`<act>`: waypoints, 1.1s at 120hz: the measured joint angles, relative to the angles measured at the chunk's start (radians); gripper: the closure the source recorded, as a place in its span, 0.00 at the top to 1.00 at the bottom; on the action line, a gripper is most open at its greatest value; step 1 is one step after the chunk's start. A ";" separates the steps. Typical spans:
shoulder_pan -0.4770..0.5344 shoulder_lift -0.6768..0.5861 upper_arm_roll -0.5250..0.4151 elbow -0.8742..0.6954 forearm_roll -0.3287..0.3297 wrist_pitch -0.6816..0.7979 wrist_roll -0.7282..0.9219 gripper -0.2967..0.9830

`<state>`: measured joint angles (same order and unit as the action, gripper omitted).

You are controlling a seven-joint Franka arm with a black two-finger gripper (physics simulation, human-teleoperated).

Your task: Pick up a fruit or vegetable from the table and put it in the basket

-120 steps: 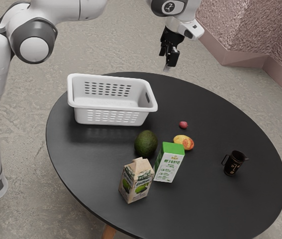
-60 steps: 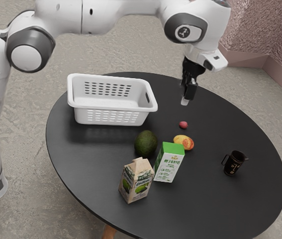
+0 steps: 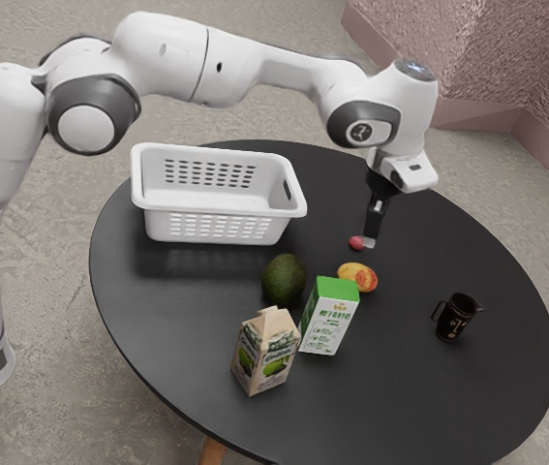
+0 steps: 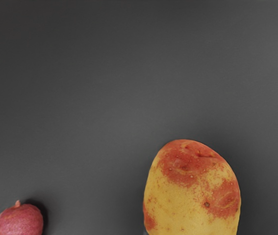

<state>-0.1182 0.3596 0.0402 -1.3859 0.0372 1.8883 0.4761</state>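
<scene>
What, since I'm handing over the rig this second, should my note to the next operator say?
Gripper: low over the table, by the small red fruit and the yellow-and-red piece; open or shut, I cannot tell.
Things: both pieces and the avocado are on the table; the white basket stands nearer the arm's base than the gripper.
Done: the gripper is down near the produce; none is in the basket.
Left: grasp one piece, lift it, carry it to the basket, release.
Mind the green-topped carton, close to the yellow-and-red piece.
</scene>
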 joint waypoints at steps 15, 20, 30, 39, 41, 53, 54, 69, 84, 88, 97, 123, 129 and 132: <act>0.024 0.033 -0.002 0.004 -0.025 0.034 0.084 0.77; 0.024 0.043 -0.007 0.007 -0.035 0.041 0.109 0.77; 0.014 0.053 -0.018 0.003 -0.052 0.053 0.153 0.77; 0.013 0.072 -0.020 -0.001 -0.075 0.060 0.188 0.77; 0.014 0.076 -0.019 -0.002 -0.078 0.061 0.195 0.77; 0.021 0.090 -0.017 -0.004 -0.092 0.067 0.234 0.77; 0.021 0.091 -0.017 -0.004 -0.093 0.068 0.237 0.77; 0.034 0.110 -0.012 -0.030 -0.112 0.072 0.276 0.77; 0.038 0.114 -0.013 -0.045 -0.134 0.077 0.309 0.77; 0.037 0.113 -0.016 -0.042 -0.136 0.079 0.317 0.77; 0.033 0.110 -0.020 -0.038 -0.139 0.085 0.333 0.77; 0.038 0.122 -0.028 -0.039 -0.144 0.098 0.370 0.77; 0.040 0.131 -0.028 -0.036 -0.145 0.100 0.376 0.77; 0.041 0.133 -0.029 -0.031 -0.146 0.100 0.380 0.77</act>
<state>-0.0775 0.4930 0.0116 -1.4166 -0.1086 1.9887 0.8558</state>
